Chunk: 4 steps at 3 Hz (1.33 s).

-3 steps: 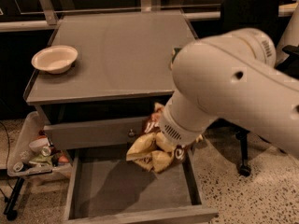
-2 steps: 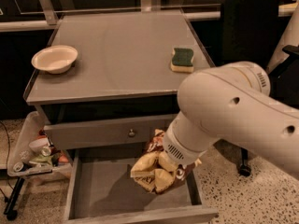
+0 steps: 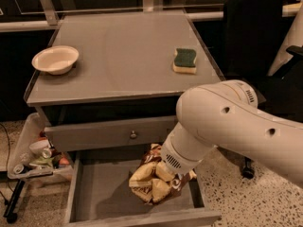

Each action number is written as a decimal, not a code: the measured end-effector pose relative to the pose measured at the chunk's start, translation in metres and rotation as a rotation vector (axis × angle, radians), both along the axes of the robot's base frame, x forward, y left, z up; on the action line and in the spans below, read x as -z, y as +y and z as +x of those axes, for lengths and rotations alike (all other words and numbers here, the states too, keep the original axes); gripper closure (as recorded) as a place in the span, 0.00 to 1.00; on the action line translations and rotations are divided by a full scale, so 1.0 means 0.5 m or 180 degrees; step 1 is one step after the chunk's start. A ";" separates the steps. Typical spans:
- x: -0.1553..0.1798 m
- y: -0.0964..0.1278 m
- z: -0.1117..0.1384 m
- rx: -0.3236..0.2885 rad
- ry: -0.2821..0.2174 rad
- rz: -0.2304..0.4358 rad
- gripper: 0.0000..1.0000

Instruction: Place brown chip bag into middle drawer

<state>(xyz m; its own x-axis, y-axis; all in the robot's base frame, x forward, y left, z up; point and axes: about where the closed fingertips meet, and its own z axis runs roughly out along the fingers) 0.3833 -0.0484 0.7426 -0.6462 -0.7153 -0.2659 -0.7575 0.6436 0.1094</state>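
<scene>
Dark brown and tan, the brown chip bag (image 3: 150, 183) is crumpled low inside the middle drawer (image 3: 99, 195), toward its 3 o'clock side, directly under my end effector (image 3: 169, 170). Camera view: my wrist hides the end effector, but it clamps the bag. Step in hand: the deposit. Next, I judge: release, then lift clear toward 12 o'clock, avoiding the upper drawer front (image 3: 94, 137).

Dim warm light from above, soft sheen on tabletop (image 3: 123, 56), gripper (image 3: 166, 178) low over drawer (image 3: 94, 195), shadow beneath.
</scene>
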 end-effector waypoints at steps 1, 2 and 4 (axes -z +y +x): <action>0.044 0.028 0.019 -0.0037 -0.0040 0.0111 1.00; 0.121 0.090 0.062 -0.0152 -0.0058 0.0366 1.00; 0.256 0.147 0.105 -0.0217 0.0110 0.0698 1.00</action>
